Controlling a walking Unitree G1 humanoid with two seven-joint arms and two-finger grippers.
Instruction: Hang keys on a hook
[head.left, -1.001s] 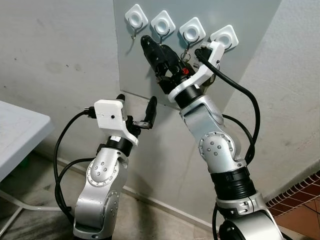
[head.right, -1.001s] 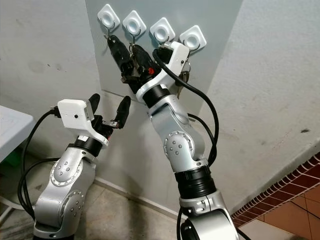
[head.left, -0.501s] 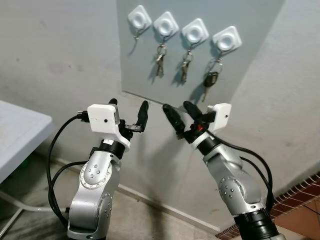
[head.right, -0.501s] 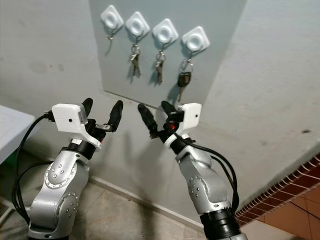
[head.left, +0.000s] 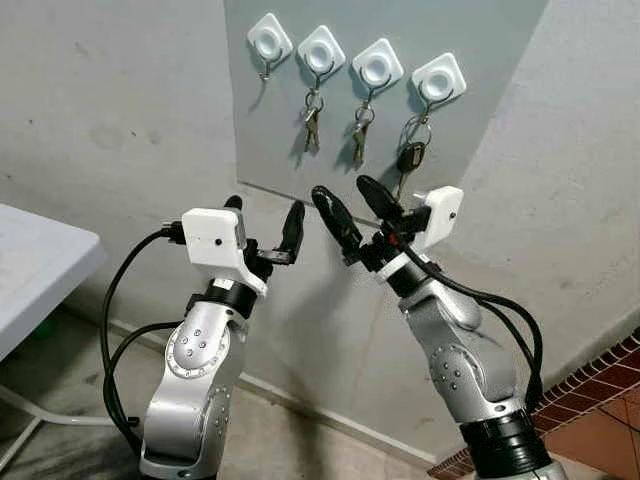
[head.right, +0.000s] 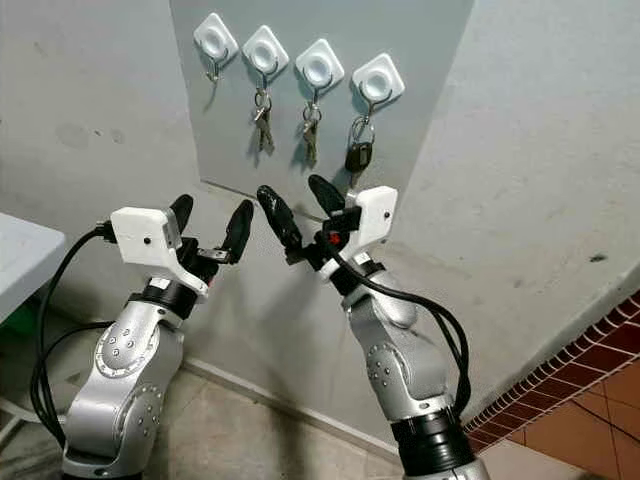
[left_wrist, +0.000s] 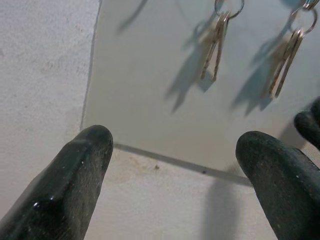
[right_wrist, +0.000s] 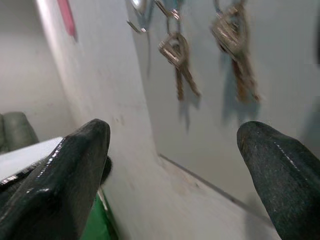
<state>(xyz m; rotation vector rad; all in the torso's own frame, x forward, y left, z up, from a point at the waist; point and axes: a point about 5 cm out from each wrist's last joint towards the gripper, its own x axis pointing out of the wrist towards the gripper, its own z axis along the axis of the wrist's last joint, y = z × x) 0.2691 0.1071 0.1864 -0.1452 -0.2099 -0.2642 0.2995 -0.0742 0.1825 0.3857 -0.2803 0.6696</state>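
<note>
- Left eye view shows a grey panel (head.left: 470, 90) fixed to a pale wall, with four white hooks in a row along its top.
- Leftmost hook (head.left: 269, 41) carries nothing on its metal prong.
- Second hook (head.left: 321, 50) holds a small bunch of keys (head.left: 311, 125) that hangs straight down against the panel.
- Third hook (head.left: 377, 65) holds a second bunch of keys (head.left: 358, 138), hanging the same way just right of the first bunch.
- Rightmost hook (head.left: 438, 79) holds a black-headed key (head.left: 406, 160) on a ring, its blade pointing down.
- Right tool (head.left: 352, 213) is raised below the keys, apart from them, its two black fingers spread wide and gripping nothing; its upper fingertip lies just below the third hook's bunch in the head views.
- Left tool (head.left: 264, 216) is raised beside it to the left, near the panel's lower edge, fingers also spread wide and empty.
- Both tools point toward the panel, their nearest fingertips close to each other but apart.
- Left wrist view looks between its two fingers (left_wrist: 70, 185) at the panel's lower edge and both key bunches above.
- Right wrist view shows the two bunches blurred between its fingers (right_wrist: 65, 175).
- White surface (head.left: 40, 270) stands at the far left of the scene, its corner reaching toward the left arm.
</note>
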